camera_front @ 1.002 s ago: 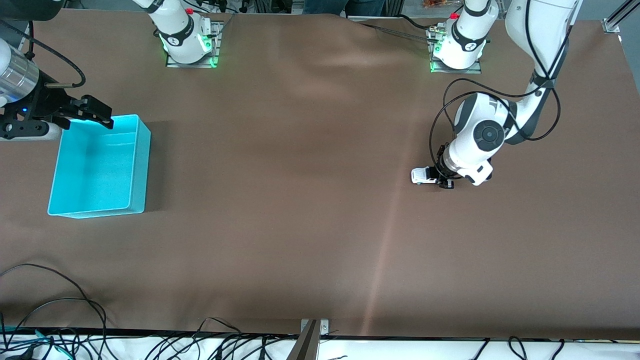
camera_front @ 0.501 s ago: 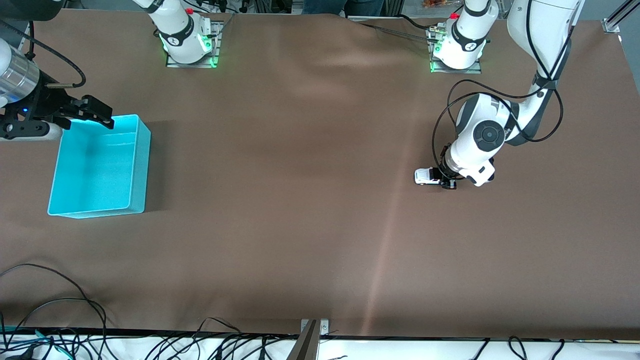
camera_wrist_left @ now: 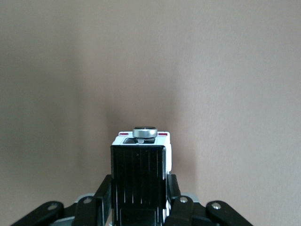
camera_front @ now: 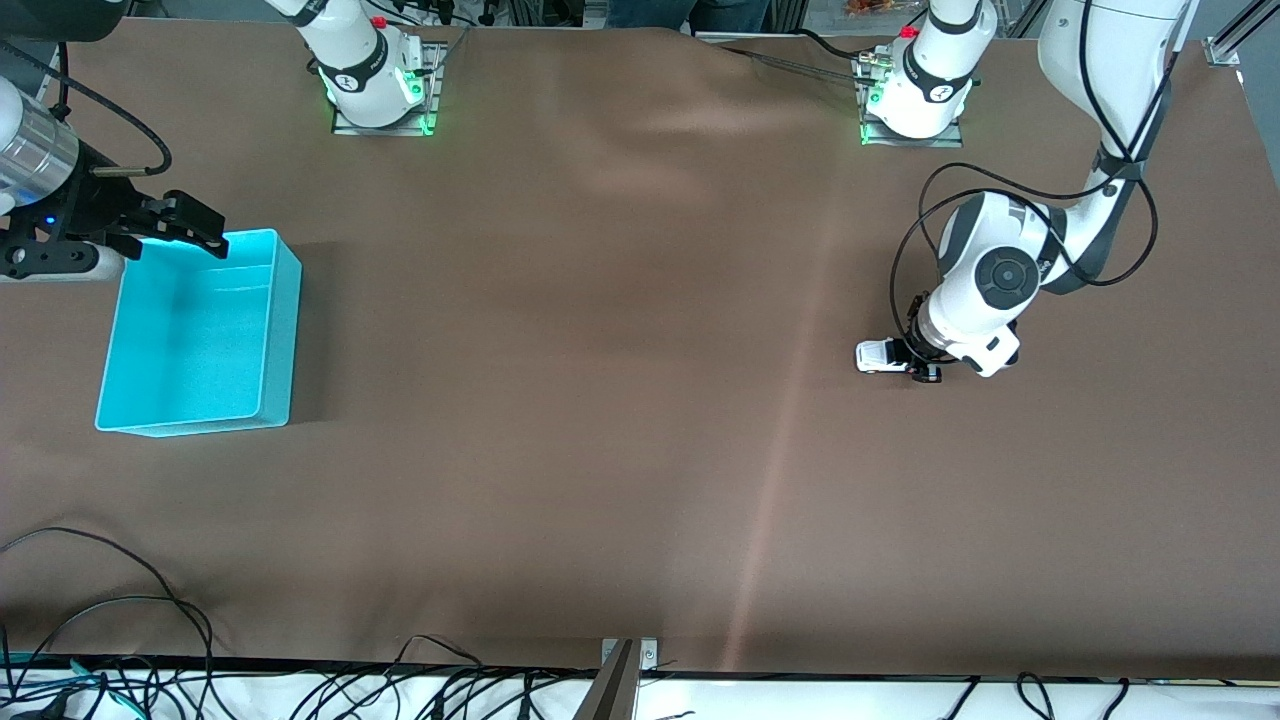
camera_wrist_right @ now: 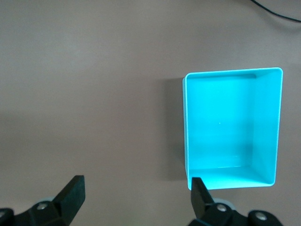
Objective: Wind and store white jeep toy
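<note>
I am seeing the white jeep toy sitting on the brown surface toward the left arm's end, and it is now lying a little closer to that end than it was a second ago, having travelled along with the arm. My left gripper is clamping the jeep's black rear, still tight on it as before; in the left wrist view the black roof is filling the space between the fingers, and the jeep's lower body is being cut off by the frame edge. Its wheels are hard for me to make out in either view. Toward the right arm's end, the turquoise bin is resting where it was. My right gripper is waiting over the bin's rim, spread wide and holding nothing.
</note>
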Robot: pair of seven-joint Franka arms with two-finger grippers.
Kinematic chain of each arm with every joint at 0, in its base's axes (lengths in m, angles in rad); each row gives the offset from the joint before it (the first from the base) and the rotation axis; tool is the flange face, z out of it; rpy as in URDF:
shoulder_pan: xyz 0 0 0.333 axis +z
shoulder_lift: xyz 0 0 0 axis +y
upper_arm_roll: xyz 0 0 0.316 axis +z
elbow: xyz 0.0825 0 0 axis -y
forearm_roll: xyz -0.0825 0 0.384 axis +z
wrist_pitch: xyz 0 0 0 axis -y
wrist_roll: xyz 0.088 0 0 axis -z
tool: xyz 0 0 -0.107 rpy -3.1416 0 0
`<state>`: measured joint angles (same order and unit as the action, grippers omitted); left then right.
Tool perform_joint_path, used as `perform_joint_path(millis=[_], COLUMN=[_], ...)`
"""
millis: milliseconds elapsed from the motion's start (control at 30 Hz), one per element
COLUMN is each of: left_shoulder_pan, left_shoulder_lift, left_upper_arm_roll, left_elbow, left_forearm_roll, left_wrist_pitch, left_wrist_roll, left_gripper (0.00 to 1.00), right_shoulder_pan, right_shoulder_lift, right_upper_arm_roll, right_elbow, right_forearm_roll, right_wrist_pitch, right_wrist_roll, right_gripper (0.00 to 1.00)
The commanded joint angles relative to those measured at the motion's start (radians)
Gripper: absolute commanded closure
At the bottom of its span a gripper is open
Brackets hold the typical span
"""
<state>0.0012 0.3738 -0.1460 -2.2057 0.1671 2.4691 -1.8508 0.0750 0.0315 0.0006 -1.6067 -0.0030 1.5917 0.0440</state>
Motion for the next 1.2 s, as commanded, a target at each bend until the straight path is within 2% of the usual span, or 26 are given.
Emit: perform_joint_path(millis=[0,701,835,1002,1168], left_shoulder_pan=[0.06,0.261,0.29,0.348,0.352], left_shoulder_lift=[0.051,0.065,0.073,0.073,0.079], left_upper_arm_roll=[0.005,0.006,0.009,0.006,0.006], left_elbow=[0.003,0.004,0.008,0.008,0.009], left_forearm_roll=[0.049,0.052,0.055,0.13,0.137], left_wrist_pitch=[0.047,0.048,0.056,0.064,0.065], left_wrist_roll=[0.057,0.363,0.374,0.374,0.372], left_gripper=[0.79,0.77,0.75,0.75,0.7], right_shoulder_pan=[0.002,0.002,0.002,0.002,0.0], right_shoulder_lift=[0.004,0.004,0.005,0.005,0.007], right_upper_arm_roll=[-0.001,-0.001,-0.002,-0.002,-0.002], right_elbow=[0.019,0.017,0.016,0.017,0.016], right_forearm_roll=[0.018,0.026,0.026,0.025,0.025], right_wrist_pitch=[-0.006,-0.007,-0.006,-0.007,-0.007], right_wrist_roll=[0.011,0.011,0.011,0.011,0.011], right_gripper=[0.0,0.0,0.0,0.0,0.0])
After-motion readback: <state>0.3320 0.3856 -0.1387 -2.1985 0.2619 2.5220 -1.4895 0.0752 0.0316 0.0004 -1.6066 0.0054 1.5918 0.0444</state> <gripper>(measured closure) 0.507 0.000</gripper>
